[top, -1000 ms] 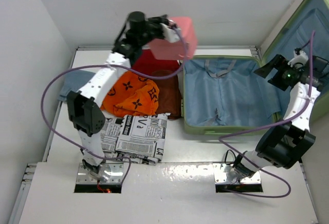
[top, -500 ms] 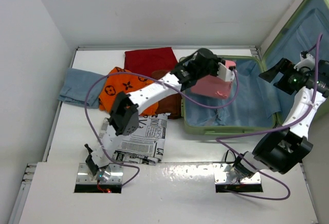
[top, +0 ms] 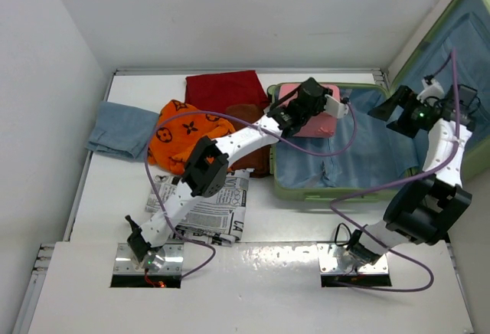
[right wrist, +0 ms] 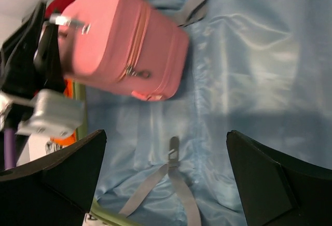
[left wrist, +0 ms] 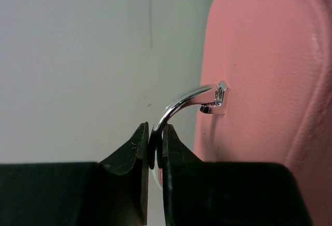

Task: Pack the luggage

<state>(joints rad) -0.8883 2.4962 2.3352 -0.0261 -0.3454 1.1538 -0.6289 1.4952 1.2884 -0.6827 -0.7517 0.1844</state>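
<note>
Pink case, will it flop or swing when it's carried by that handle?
Probably stiff: the pink case shows boxy edges. It may pivot, since the left tool pinches only its thin, shiny metal handle. On the luggage lining it would likely slide, not roll.

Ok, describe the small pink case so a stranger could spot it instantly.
Find the big light-green suitcase lying open on the right. In the far left corner of its blue lining is the small pink case, with the left pincer clamped on its chrome handle. It is the only rigid pink box; neighbours like the red cloth are soft fabric.
</note>
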